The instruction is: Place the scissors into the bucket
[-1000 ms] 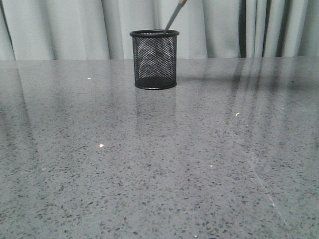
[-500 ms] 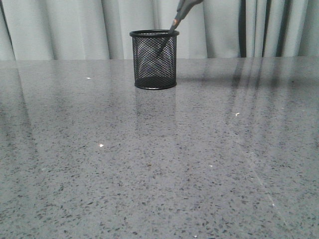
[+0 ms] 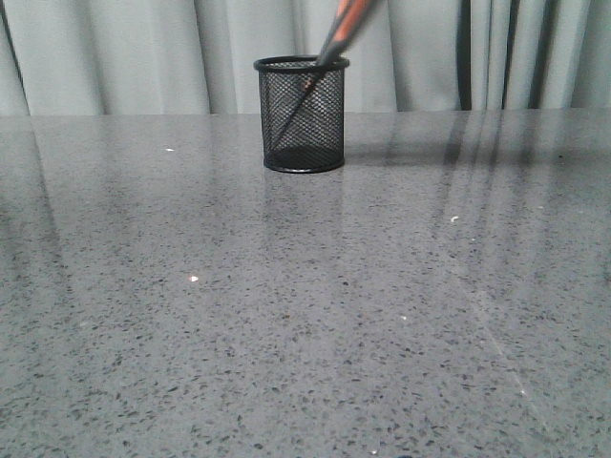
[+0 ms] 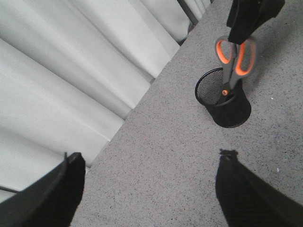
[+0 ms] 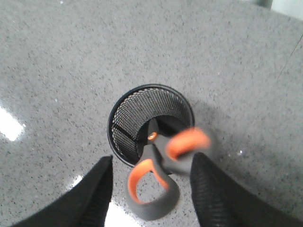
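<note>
The black wire-mesh bucket (image 3: pixel 304 114) stands at the far middle of the table. The scissors (image 3: pixel 339 29) stand in it blades down, leaning, their grey and orange handles sticking out above the rim. In the right wrist view the handles (image 5: pixel 158 208) lie between the spread fingers of my right gripper (image 5: pixel 152 158), one loop blurred, above the bucket (image 5: pixel 128 123). The right gripper is open. The left wrist view shows the scissors (image 4: pixel 227 71) in the bucket (image 4: pixel 232 111). My left gripper (image 4: pixel 151 155) is open and empty, well off to the side.
The grey speckled table (image 3: pixel 305 315) runs to pale curtains (image 3: pixel 115 57) at its back edge. Neither arm shows in the front view.
The scissors have dropped deeper into the bucket, the blade tip now near its base. The bucket has shifted slightly to the right.
</note>
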You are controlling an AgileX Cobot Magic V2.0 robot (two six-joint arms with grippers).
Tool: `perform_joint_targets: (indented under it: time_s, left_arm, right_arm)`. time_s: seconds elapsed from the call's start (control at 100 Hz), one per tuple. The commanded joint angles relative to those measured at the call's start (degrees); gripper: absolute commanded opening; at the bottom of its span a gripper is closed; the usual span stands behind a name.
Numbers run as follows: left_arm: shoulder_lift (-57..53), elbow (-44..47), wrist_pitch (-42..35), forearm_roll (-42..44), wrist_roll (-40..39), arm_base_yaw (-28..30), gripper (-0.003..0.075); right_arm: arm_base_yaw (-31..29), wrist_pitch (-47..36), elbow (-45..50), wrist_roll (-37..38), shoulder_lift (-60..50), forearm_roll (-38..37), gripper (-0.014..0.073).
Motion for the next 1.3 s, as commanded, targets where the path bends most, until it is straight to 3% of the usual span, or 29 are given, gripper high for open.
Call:
perform_joint_targets:
  time_s: [0.0, 0.2, 0.27, 0.36, 0.48, 0.57, 0.66, 0.75, 0.96, 1.17, 1.29]
  left_arm:
    - [-0.8, -1.8, -3.8, -1.9, -0.6, 0.1, 0.0534]
    - [-0.9, -1.8, -3.8, -1.9, -0.6, 0.1, 0.0533]
    - [-1.1, -1.8, -3.8, -1.9, -0.7, 0.1, 0.0532]
    - [-1.4, -1.8, -3.8, -1.9, -2.9, 0.1, 0.0493]
    - [-2.1, -1.8, -3.6, -1.9, -8.3, 0.1, 0.0359]
    - [-2.8, -1.8, -2.4, -1.8, -10.4, 0.1, 0.0200]
    - [-3.7, -1.6, 0.8, -1.8, -10.6, 0.1, -0.0024]
    - [-5.4, -0.3, 1.5, -1.8, -12.2, 0.4, -0.0020]
    - [-16.6, 13.6, -12.8, -1.8, -17.1, 4.0, -0.0020]
    - [-34.0, 40.4, -35.6, -2.9, -18.3, 5.1, -0.0020]
    - [-42.6, 55.8, -44.3, -5.2, -18.3, 5.1, -0.0020]
  right_arm:
    - [0.0, -1.8, -4.2, -0.2, -3.0, 2.1, 0.0363]
    - [-0.9, 2.8, -12.3, 0.8, -5.0, 2.1, 0.0350]
    - [-1.6, 3.8, -13.7, 2.7, -6.3, 2.1, 0.0292]
    - [-2.4, 5.3, -13.8, 2.9, -8.6, 2.0, 0.0153]
    - [-2.6, 7.0, -13.8, 2.9, -11.5, -0.1, -0.0071]
    - [-2.6, 6.9, -13.1, 2.9, -14.0, -0.9, -0.0062]
    - [-2.6, 5.5, -11.0, 2.9, -17.1, -2.3, -0.0062]
    - [-2.6, 1.3, -6.7, 2.9, -21.4, -3.5, -0.0062]
    - [-2.6, -17.8, 16.7, 2.9, -37.6, -5.2, -0.0062]
    - [-2.6, -44.5, 52.7, 2.9, -59.1, -5.6, -0.0066]
    - [-2.6, -50.9, 69.8, 2.9, -70.9, -5.6, -0.0066]
